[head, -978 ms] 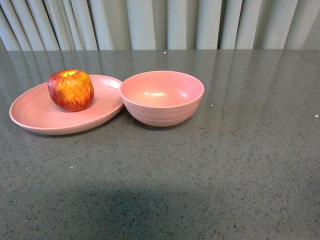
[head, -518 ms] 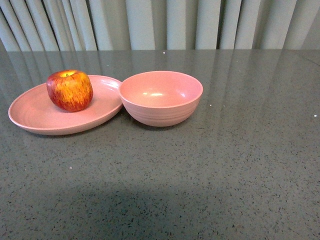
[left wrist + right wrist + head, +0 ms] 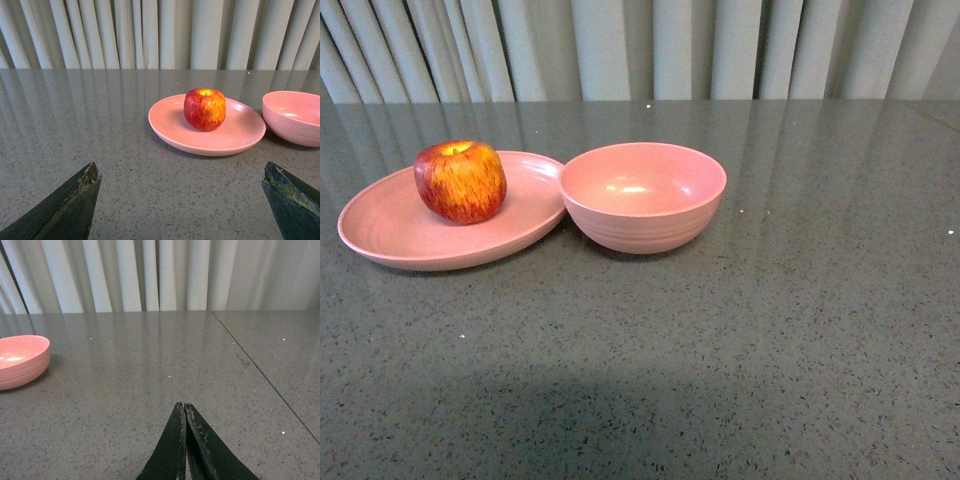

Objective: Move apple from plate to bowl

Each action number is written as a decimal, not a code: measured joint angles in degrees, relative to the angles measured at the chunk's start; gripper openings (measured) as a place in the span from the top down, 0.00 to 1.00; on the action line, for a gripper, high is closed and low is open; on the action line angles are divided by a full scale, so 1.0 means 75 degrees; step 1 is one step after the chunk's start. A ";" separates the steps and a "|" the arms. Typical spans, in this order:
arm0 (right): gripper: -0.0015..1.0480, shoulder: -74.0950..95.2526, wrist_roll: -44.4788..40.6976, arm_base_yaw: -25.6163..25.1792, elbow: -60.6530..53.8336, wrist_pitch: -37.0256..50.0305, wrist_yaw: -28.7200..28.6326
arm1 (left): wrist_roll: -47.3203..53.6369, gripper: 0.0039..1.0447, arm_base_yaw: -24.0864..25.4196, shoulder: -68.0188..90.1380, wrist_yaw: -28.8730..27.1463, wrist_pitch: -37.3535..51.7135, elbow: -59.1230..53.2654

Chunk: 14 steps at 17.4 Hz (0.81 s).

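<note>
The apple (image 3: pixel 460 181) is seen on the plate (image 3: pixel 390 228), just beside the bowl (image 3: pixel 650 226). The left gripper (image 3: pixel 181 172) is held wide apart, empty; the right gripper (image 3: pixel 184 409) is pressed together, empty.

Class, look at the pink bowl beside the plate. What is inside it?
Nothing shows inside the bowl, only bare pink surface with a light glare. Its near inner wall is hidden behind its own rim. The apple sits on the plate.

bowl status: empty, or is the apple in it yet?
Empty. The bowl shows only bare pink inside in the front view; the apple sits upright on the plate beside it.
</note>
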 joint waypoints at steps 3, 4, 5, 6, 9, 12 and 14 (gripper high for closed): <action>0.98 -0.0085 -0.0003 0.0000 -0.0093 -0.0047 0.0000 | 0.0000 0.06 0.0000 0.0000 0.0000 0.0000 0.0000; 0.98 -0.0087 -0.0003 0.0000 -0.0093 -0.0041 0.0000 | 0.0000 0.06 0.0000 0.0000 0.0000 -0.0003 -0.0003; 0.88 -0.0087 -0.0006 0.0000 -0.0093 -0.0044 0.0000 | 0.0000 0.06 0.0000 0.0000 0.0000 0.0000 0.0000; 0.78 -0.0087 -0.0006 0.0000 -0.0093 -0.0044 0.0000 | 0.0000 0.06 0.0000 0.0000 0.0000 0.0000 0.0000; 0.43 -0.0087 -0.0006 0.0000 -0.0093 -0.0044 0.0000 | 0.0000 0.06 0.0000 0.0000 0.0000 -0.0003 -0.0003; 0.15 -0.0087 -0.0006 0.0000 -0.0093 -0.0041 0.0000 | 0.0000 0.06 0.0000 0.0000 0.0000 -0.0003 -0.0003; 0.05 -0.0087 -0.0003 0.0000 -0.0093 -0.0044 0.0000 | 0.0000 0.06 0.0000 0.0000 0.0000 0.0000 0.0000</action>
